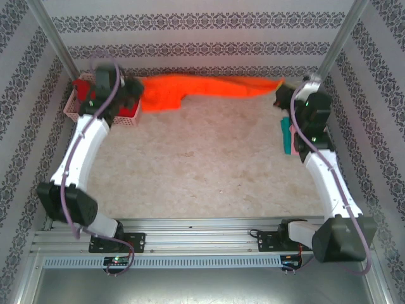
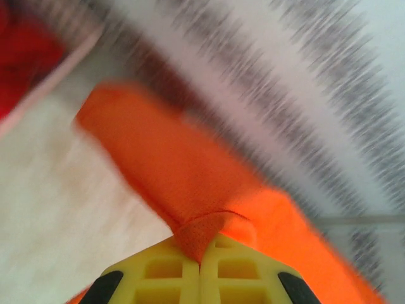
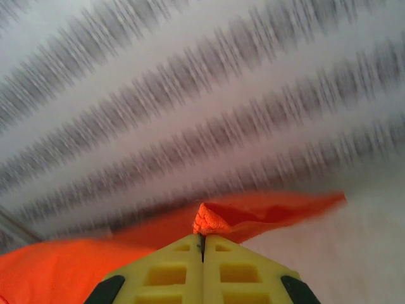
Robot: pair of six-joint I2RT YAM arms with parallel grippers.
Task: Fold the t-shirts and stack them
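Observation:
A bright orange t-shirt (image 1: 196, 90) is stretched along the far edge of the table between both arms. My left gripper (image 1: 136, 95) is shut on its left end; in the left wrist view the yellow jaws (image 2: 201, 253) pinch a fold of orange t-shirt (image 2: 183, 164). At the far right my right gripper (image 1: 281, 88) is shut on the other end, and in the right wrist view a bunched corner of the orange t-shirt (image 3: 253, 212) sticks out of its closed jaws (image 3: 202, 239). A red t-shirt (image 1: 82, 85) lies in the basket. Teal and pink cloth (image 1: 288, 134) shows beside the right arm.
A pink lattice basket (image 1: 74, 111) stands at the far left corner under the left arm. Patterned walls (image 1: 202, 38) close in the back and both sides. The beige table surface (image 1: 202, 164) stretches from the shirt to the arm bases.

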